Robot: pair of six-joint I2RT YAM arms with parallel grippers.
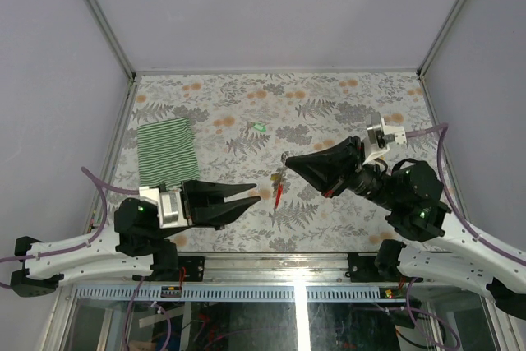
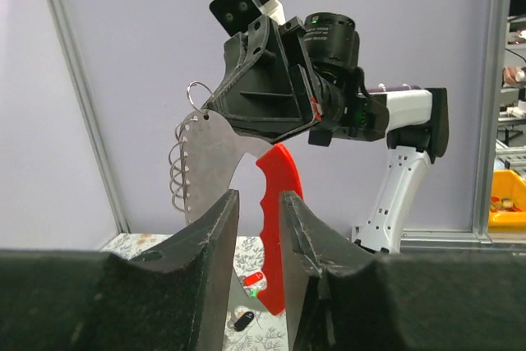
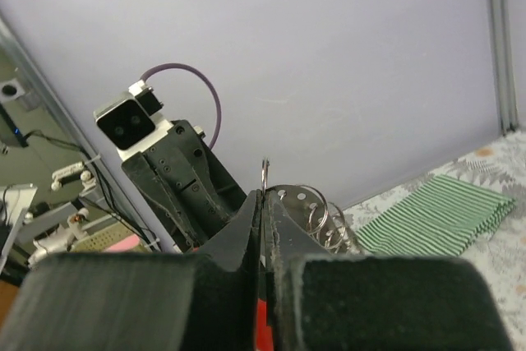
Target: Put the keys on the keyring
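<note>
My right gripper (image 1: 286, 162) is shut on the keyring (image 1: 280, 191) and holds it above the table, with the red loop hanging down. In the left wrist view the keyring's grey plate (image 2: 205, 162) carries several small wire rings, and its red loop (image 2: 275, 203) hangs just behind my left gripper (image 2: 259, 193), which is open. In the top view the left gripper (image 1: 260, 196) sits just left of the loop. The right wrist view shows my right gripper (image 3: 263, 193) pinching the plate (image 3: 297, 197). A green key (image 1: 259, 127) lies on the table further back. A red key (image 2: 257, 279) and a black one (image 2: 244, 319) lie below.
A green striped cloth (image 1: 167, 150) lies at the left of the flower-patterned table (image 1: 345, 113); it also shows in the right wrist view (image 3: 436, 219). Grey walls with metal posts enclose the table on three sides.
</note>
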